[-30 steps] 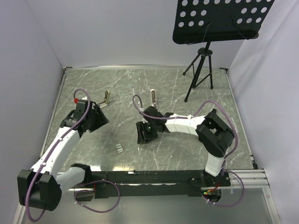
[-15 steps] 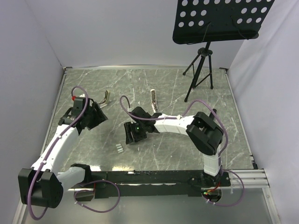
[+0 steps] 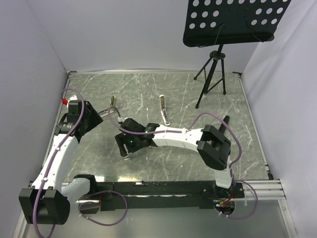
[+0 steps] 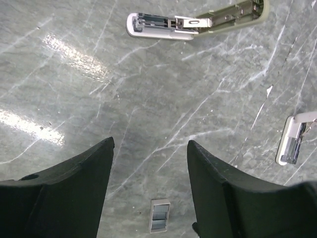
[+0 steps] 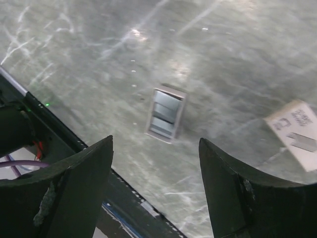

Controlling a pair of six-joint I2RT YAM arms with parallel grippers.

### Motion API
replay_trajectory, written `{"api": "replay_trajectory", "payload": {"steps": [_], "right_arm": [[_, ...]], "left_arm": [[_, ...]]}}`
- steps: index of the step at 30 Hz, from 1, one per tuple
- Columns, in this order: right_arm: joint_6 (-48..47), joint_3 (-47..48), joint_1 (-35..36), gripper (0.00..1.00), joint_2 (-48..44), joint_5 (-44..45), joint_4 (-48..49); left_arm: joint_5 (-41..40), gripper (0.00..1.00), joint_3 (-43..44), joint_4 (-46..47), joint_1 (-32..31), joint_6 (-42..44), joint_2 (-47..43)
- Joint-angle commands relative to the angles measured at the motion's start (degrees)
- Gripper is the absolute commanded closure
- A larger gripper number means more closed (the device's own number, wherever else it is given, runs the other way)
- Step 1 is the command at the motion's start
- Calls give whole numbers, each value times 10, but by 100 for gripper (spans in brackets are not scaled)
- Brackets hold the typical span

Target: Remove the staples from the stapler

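Black fingers of the left gripper (image 4: 151,144) stand well apart with nothing between them; it is released and hangs over the left side of the table (image 3: 138,89). In its wrist view, bare grey marble-patterned surface shows between the fingers, and a small grey ridged block (image 5: 166,114) lies low in the gap.

The right gripper (image 5: 156,141) is spread wide too and holds nothing. It reaches across to the near middle of the table and hovers over that same block, which lies flat on the surface between its fingers. The fingertips do not touch the table. Just right of the block in the right wrist view lies a white printed box (image 5: 294,131).

Farther out, the white stapler (image 3: 164,110) lies on the table near the middle, beyond the right gripper and a little to its right, apart from both grippers. Its end with the silvery channel shows at the edge of the left wrist view. An olive stapler (image 4: 198,22) lies hinged open to its left, close to the left gripper but untouched.

At the far right stands a black music stand (image 3: 230,20).
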Motion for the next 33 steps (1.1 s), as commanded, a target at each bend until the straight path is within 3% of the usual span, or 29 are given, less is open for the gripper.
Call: {"api": "replay_trajectory", "payload": {"steps": [1, 7, 10, 18, 23, 33], "right_arm": [[1, 54, 19, 24, 40, 59, -46], [35, 142, 44, 26, 106, 119, -118], [45, 162, 53, 27, 126, 136, -139], [54, 201, 63, 34, 170, 130, -162], [46, 223, 74, 45, 182, 141, -171], [46, 233, 77, 49, 196, 148, -195]], "left_arm": [[22, 34, 3, 16, 23, 9, 1], [132, 35, -26, 37, 130, -10, 10], [171, 35, -35, 44, 155, -15, 16], [206, 37, -53, 52, 171, -9, 28], [214, 37, -62, 59, 172, -6, 18], [217, 37, -69, 61, 172, -3, 11]]}}
